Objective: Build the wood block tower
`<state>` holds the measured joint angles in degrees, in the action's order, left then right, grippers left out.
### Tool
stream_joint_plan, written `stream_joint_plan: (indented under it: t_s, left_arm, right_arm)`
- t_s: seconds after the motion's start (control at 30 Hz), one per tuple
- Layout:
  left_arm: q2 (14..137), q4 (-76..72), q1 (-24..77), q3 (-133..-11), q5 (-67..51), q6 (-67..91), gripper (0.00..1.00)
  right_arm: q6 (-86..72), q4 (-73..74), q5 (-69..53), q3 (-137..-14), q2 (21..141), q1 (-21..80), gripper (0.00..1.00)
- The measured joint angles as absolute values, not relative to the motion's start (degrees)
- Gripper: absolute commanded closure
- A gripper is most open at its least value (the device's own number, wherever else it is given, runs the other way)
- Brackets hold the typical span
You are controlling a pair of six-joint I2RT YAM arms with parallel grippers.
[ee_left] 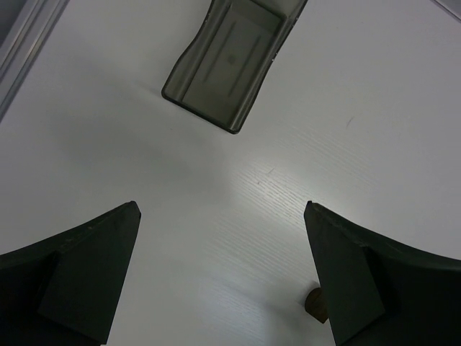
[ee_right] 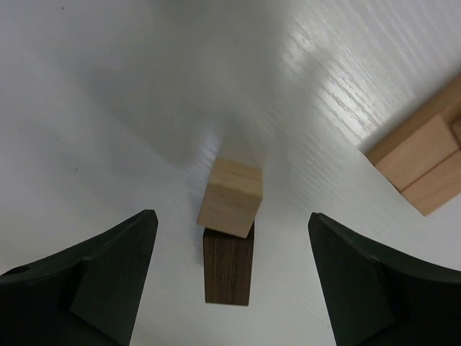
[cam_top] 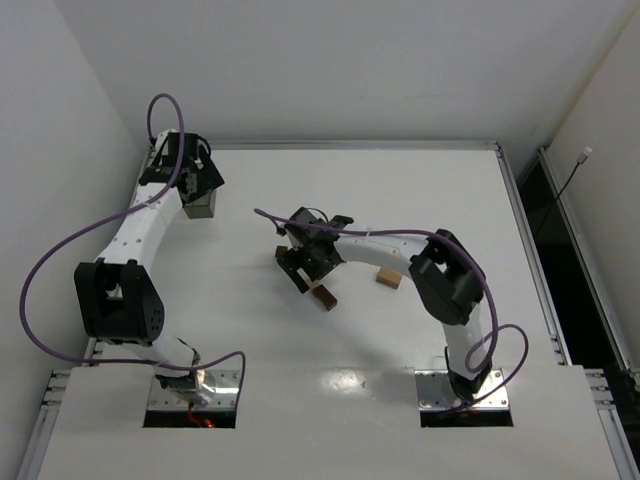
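Nearest the top camera, the left arm's base [cam_top: 192,385] and the right arm's base [cam_top: 462,388] are bolted at the edge of the smooth white table [cam_top: 400,180]. The left gripper [cam_top: 199,192] hangs over a grey translucent box [cam_top: 201,207]. The right gripper [cam_top: 298,272] is just beside a dark brown block [cam_top: 324,297], and a tan block pair [cam_top: 388,278] lies apart to its right. In the left wrist view, the left gripper [ee_left: 223,281] stands wide and holds nothing. The rectangular box [ee_left: 227,61] lies ahead, and a small brown object [ee_left: 315,303] is partly hidden by one finger. In the right wrist view, the right gripper [ee_right: 230,288] is spread wide and touches nothing. Between its fingers a square-cut tan block [ee_right: 232,194] overlaps the far end of the long, grained dark brown block [ee_right: 227,270]. The tan block pair [ee_right: 425,158] lies side by side at the right edge.
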<state>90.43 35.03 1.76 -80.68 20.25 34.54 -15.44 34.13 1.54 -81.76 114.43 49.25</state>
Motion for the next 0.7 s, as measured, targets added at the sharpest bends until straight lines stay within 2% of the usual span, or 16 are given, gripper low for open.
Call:
stream_joint_plan:
  t_s: [0.2, 0.3, 0.33, 0.4, 0.43, 0.5, 0.53, 0.63, 0.7]
  left_arm:
    - [90.43, 34.98, 1.39, -80.68, 19.09, 34.59, 0.04]
    - [90.43, 34.96, 1.28, -80.68, 18.72, 34.59, 0.04]
    - [90.43, 34.96, 1.21, -80.68, 18.65, 34.59, 0.04]
    - [90.43, 34.96, 1.10, -80.68, 18.59, 34.59, 0.04]
    - [90.43, 34.96, 1.04, -80.68, 18.59, 34.59, 0.04]
    - [90.43, 34.96, 1.02, -80.68, 18.57, 34.59, 0.04]
    - [90.45, 34.96, 1.02, -80.68, 18.57, 34.59, 0.04]
    - [90.65, 34.89, 1.02, -80.68, 18.31, 34.59, 0.04]
    - [91.00, 34.79, 1.02, -80.71, 18.17, 34.59, 0.04]
  right_arm:
    - [-16.95, 35.20, 1.72, -85.45, 119.98, 49.25, 0.20]
    - [-17.67, 36.12, 1.56, -86.74, 121.36, 49.23, 0.30]
    - [-17.80, 36.25, 1.52, -87.18, 121.67, 49.23, 0.40]
    - [-18.17, 36.36, 1.52, -87.96, 122.30, 49.23, 0.51]
    - [-18.33, 36.38, 1.52, -88.14, 122.52, 49.23, 0.63]
    - [-18.59, 36.51, 1.52, -88.23, 122.80, 49.23, 0.76]
    - [-18.74, 36.56, 1.52, -88.25, 122.83, 49.23, 0.86]
    - [-19.22, 36.53, 1.56, -88.29, 122.78, 49.21, 1.00]
    - [-19.29, 36.56, 1.65, -88.27, 122.76, 49.21, 1.00]
